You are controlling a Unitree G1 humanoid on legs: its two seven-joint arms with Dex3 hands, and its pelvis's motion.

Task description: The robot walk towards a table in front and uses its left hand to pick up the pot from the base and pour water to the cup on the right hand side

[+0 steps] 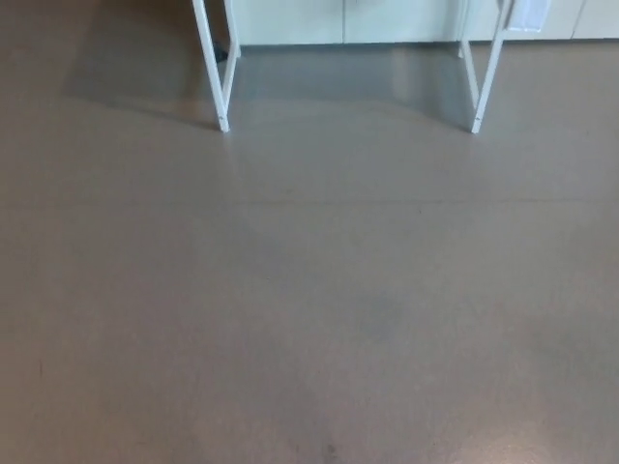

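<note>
Two white front table legs (pixel 215 72) — two rear legs behind them, one grey floor (pixel 309 290), pale cabinet fronts (pixel 338 19)

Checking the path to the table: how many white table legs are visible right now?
4. Two on the left: front leg and one close behind it. Two on the right: front leg and one behind. The tabletop is out of frame.

The single head view looks steeply down at grey floor (pixel 309 309). White table legs (pixel 215 68) stand far ahead, at the top edge.
</note>
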